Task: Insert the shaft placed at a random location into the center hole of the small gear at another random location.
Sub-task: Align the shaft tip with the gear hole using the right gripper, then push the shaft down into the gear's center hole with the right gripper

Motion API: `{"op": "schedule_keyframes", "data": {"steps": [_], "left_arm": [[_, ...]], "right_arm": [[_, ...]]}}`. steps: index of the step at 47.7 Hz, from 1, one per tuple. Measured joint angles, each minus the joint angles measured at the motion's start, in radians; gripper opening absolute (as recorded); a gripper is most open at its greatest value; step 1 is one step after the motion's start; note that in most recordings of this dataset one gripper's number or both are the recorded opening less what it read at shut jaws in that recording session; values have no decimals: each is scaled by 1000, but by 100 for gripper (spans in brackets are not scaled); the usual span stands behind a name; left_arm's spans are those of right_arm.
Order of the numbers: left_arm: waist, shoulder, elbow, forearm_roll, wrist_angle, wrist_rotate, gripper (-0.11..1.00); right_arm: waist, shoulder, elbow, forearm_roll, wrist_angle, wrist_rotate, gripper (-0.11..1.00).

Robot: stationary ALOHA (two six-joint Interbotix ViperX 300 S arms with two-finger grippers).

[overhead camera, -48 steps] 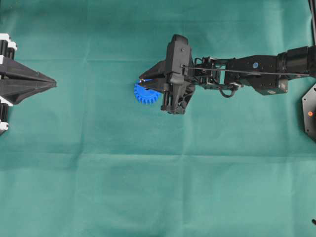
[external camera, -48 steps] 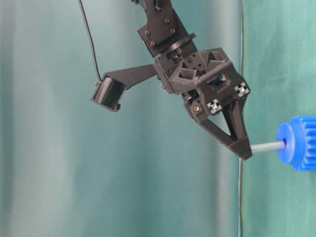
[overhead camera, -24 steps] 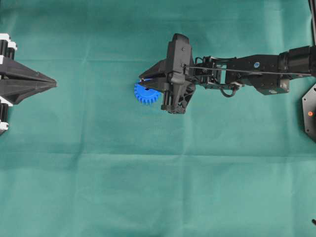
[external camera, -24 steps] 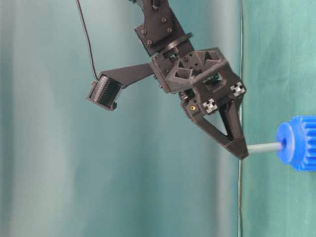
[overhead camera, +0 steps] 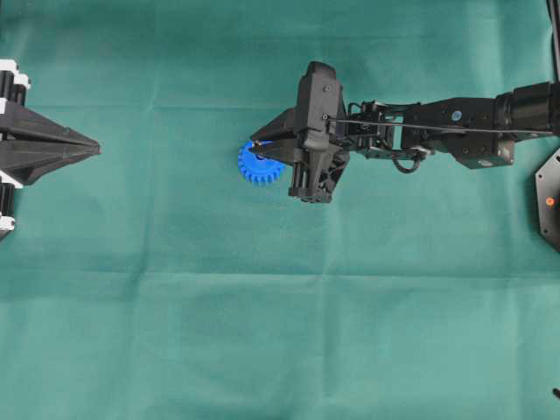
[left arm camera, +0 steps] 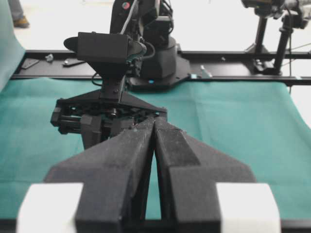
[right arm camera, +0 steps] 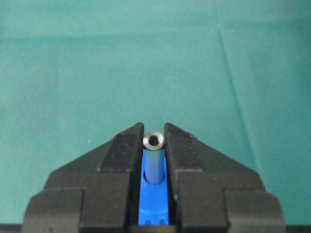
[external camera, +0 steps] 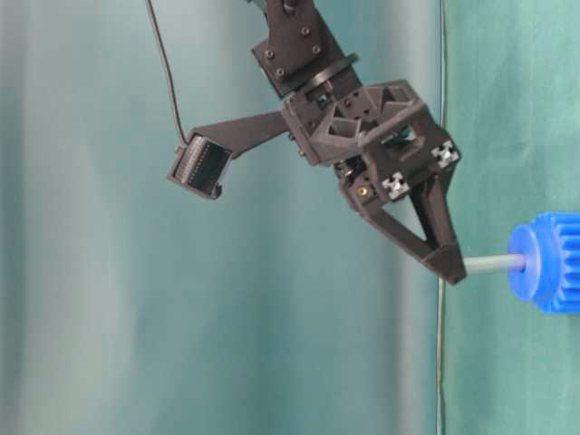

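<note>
The small gear (overhead camera: 260, 166), bright blue and toothed, lies on the green cloth and is half covered by my right gripper (overhead camera: 255, 146). That gripper is shut on the shaft (right arm camera: 154, 154), a thin silver-grey pin held at its upper end between the fingertips. The pin's other end sits in the raised hub of the gear (right arm camera: 154, 204), so the center hole is hidden by it. In the table-level view the shaft (external camera: 494, 264) runs straight from the gripper (external camera: 453, 268) into the gear (external camera: 546, 264). My left gripper (overhead camera: 93, 147) rests shut at the left edge, holding nothing.
Green cloth (overhead camera: 262, 332) covers the whole table. The right arm (overhead camera: 437, 127) reaches in from the right edge. In the left wrist view the left gripper (left arm camera: 154, 122) points at the right arm's camera housing (left arm camera: 104, 48) across the cloth.
The right gripper has shifted and tilted very slightly while keeping hold of the shaft. The shaft's end stays at the gear's hub. The left arm has not moved.
</note>
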Motion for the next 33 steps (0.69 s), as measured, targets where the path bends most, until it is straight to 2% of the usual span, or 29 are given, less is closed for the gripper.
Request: {"op": "schedule_keyframes", "data": {"steps": [33], "left_arm": [[2,0,0,0,0,-2,0]], "right_arm": [[0,55,21,2,-64,0,13]]}}
